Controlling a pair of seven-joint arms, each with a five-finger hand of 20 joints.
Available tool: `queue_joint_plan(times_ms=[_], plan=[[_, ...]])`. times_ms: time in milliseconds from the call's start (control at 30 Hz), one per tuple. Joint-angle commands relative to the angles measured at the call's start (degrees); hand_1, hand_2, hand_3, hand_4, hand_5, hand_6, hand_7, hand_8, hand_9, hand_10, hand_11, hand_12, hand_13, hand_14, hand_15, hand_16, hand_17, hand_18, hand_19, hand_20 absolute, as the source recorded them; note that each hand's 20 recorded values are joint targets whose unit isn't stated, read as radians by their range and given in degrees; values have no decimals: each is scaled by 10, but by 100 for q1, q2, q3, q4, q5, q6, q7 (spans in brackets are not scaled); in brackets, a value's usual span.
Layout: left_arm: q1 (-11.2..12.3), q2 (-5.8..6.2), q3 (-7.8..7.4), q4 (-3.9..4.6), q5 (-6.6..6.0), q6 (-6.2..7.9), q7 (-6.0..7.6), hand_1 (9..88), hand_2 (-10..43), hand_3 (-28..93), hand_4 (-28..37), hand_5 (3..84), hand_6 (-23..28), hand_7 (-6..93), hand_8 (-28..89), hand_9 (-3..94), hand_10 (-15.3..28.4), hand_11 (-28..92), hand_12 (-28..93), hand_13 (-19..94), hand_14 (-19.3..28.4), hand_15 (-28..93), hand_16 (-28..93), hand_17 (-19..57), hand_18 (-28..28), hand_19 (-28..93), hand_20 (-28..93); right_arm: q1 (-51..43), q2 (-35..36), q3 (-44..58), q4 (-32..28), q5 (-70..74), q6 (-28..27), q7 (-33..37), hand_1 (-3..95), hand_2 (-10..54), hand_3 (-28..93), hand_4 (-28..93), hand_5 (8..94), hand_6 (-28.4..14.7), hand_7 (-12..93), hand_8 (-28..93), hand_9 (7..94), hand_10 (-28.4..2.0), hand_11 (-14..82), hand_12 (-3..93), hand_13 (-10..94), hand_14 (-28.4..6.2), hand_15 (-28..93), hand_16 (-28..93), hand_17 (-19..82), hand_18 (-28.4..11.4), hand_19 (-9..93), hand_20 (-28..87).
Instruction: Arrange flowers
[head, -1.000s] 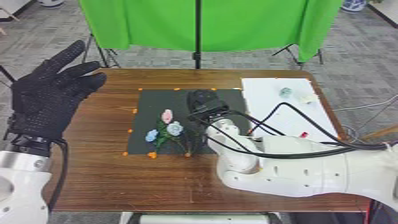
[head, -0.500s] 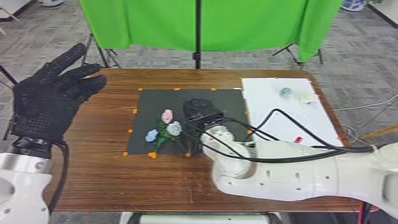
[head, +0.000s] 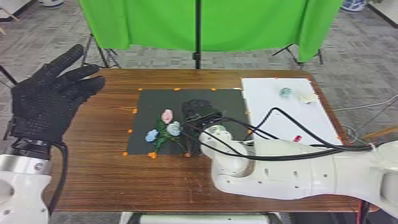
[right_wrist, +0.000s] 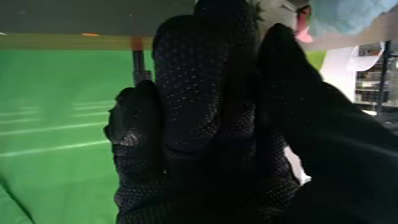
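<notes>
On the dark mat (head: 218, 96), a pink flower (head: 167, 116), a blue flower (head: 151, 135) and a pale blue flower (head: 174, 128) lie as a bunch with green stems. My right hand (head: 201, 109) is over the mat, just right of the blooms and apart from them. In the right wrist view, the right hand (right_wrist: 191, 100) has curled fingers with the thumb close alongside; a pale blue flower (right_wrist: 348, 14) and a pink one (right_wrist: 304, 27) are beyond the thumb. My left hand (head: 53, 95) is raised off the table's left side, fingers spread and open.
A white board (head: 266, 95) on the right side carries a teal flower (head: 285, 92), a whitish flower (head: 307, 98) and a small red item (head: 298, 138). Orange markers edge the mat. Cables loop over the right forearm. A green backdrop (head: 266, 25) stands behind the table (head: 178, 185).
My right hand and arm have shifted slightly left and nearer to the front edge. The left hand has barely moved, and the bunch lies in about the same place.
</notes>
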Motion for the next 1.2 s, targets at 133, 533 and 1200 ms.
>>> queue_joint_plan(times_ms=[133,533,1200], plan=[[30,-89,6,24,48,-28,-91,223,75,785,-250,348,83,150,-102,337,209,309,122,260,284,608,-117,-53,263,619,251,69,73,47,-138,47,-88,-23,428,-95,756,-283,679,4,167,-121,834,-98,231,216,800,-50,594,180,472,-163,932,257],[401,-176,-150,27,-51,153,-43,222,75,785,-250,348,83,150,-102,337,209,309,122,259,284,609,-118,-53,262,618,251,114,455,275,-463,-19,-129,-2,399,-95,766,-283,666,0,165,-125,819,-104,269,172,800,-53,594,176,473,-167,932,247],[1524,-605,-579,-34,-317,516,618,212,74,788,-266,348,80,150,-102,340,209,313,123,271,284,624,-119,-52,260,618,257,-1232,2602,2785,-1078,504,-55,475,326,-71,741,-244,571,-46,128,-108,688,-168,205,143,719,-107,590,139,432,-186,932,103]])
